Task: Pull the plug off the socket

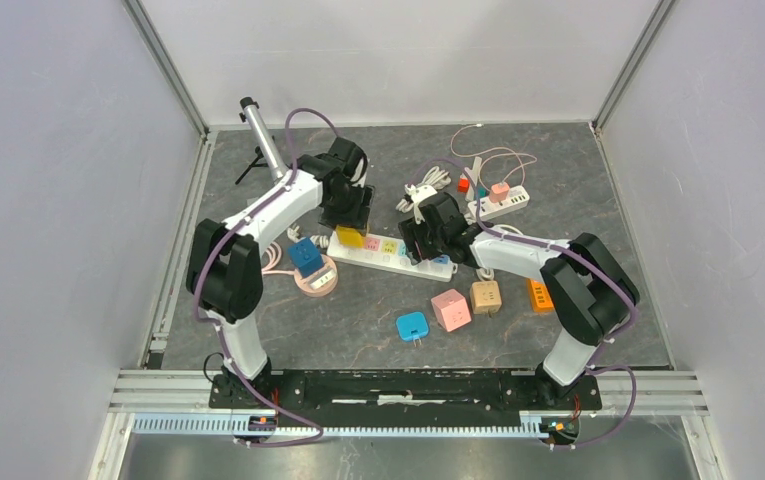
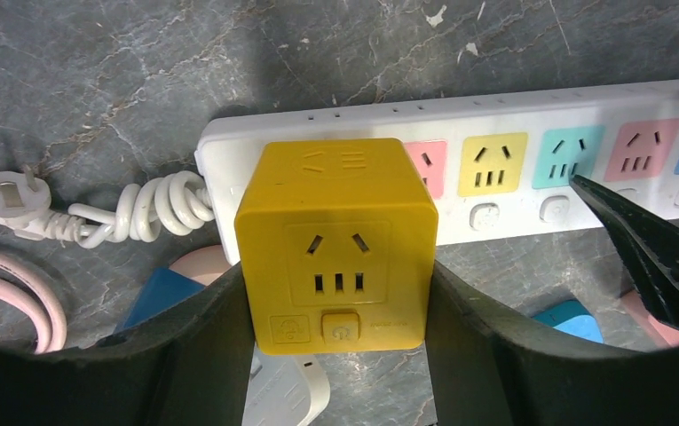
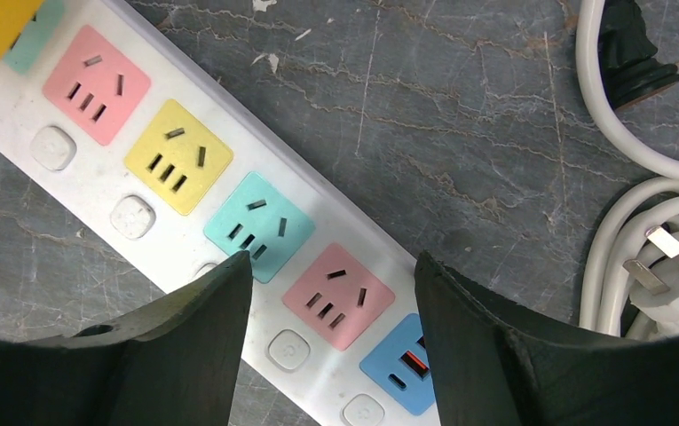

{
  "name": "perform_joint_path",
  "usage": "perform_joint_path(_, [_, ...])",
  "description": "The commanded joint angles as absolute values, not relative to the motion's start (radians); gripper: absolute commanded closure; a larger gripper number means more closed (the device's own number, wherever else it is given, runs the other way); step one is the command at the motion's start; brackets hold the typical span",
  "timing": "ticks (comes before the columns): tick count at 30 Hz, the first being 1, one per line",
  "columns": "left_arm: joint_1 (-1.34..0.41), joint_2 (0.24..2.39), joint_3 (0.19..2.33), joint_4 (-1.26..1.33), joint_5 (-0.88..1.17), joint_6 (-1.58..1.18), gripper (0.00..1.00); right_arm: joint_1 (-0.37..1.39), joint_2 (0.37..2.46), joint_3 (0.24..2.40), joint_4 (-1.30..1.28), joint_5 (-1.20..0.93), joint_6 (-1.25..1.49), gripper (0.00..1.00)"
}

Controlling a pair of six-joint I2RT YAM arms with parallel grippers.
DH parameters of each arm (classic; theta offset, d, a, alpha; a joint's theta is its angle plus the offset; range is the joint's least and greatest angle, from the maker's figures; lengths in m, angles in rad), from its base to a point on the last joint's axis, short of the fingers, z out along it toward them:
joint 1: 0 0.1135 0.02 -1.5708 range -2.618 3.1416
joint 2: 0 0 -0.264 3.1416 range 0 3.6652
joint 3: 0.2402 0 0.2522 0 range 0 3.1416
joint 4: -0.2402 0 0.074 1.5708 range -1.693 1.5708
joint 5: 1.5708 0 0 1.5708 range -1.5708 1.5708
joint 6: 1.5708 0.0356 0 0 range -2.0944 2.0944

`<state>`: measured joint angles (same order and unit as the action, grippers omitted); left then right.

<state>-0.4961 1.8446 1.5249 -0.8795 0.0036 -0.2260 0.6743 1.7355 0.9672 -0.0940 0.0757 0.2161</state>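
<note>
**Q:** What fills the top view at the largest scale?

**A:** A grey marbled table [image 1: 358, 340] with white walls around it. A white power strip [image 1: 398, 258] lies across it between the two arms. Loose cube adapters [image 1: 451, 309] sit nearer the arm bases. From above, the wrist housings hide the tips of both pincers.

**Q:** Where is the plug?

**A:** The yellow cube plug [image 2: 335, 222] is held over the end socket of the strip, just beside a coiled white cord [image 2: 153, 209]. Its own body hides its pins and the socket under it, so how deep it sits, if it is in the socket at all, cannot be told.

**Q:** And the pincers?

**A:** The left gripper [image 2: 337, 275] has a finger flush against each side of the cube and pinches it. The right gripper [image 3: 332, 262] has its jaws spread, and only the strip passes beneath them. One tip overlaps the aqua socket [image 3: 260, 226] and the other stands at the strip's opposite edge. Whether these tips press down on the strip cannot be told.

**Q:** What is cut off?

**A:** The strip runs out of both wrist views. A pink cable [image 2: 16, 293] leaves the left wrist view at its edge. A blue block [image 2: 162, 297] is half hidden behind a finger.

**Q:** Is any writing legible?

**A:** The top of the cube bears an embossed mark, and there is fine print beside its front button [image 2: 342, 328]. Both are too faint to read. The strip shows coloured socket faces and plain white switches [image 3: 131, 216].
</note>
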Motion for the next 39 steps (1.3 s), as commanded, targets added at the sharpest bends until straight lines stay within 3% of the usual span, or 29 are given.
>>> perform_joint_path(1, [-0.48,1.778,1.551,-0.853,0.118,-0.222,0.64,0.694,1.864,0.873,-0.378,0.092,0.183,0.28])
perform_joint_path(17, [-0.47,1.835,1.757,-0.862,0.061,-0.29,0.64,0.667,1.712,0.992,-0.299,-0.041,0.205,0.24])
perform_joint_path(26, [-0.412,1.961,1.815,-0.775,0.235,-0.401,0.63,0.588,1.529,1.09,-0.194,-0.048,0.236,0.13])
perform_joint_path(39, [-0.36,2.191,1.953,-0.857,0.442,-0.427,0.56,0.538,1.355,1.017,-0.187,-0.02,0.276,0.12])
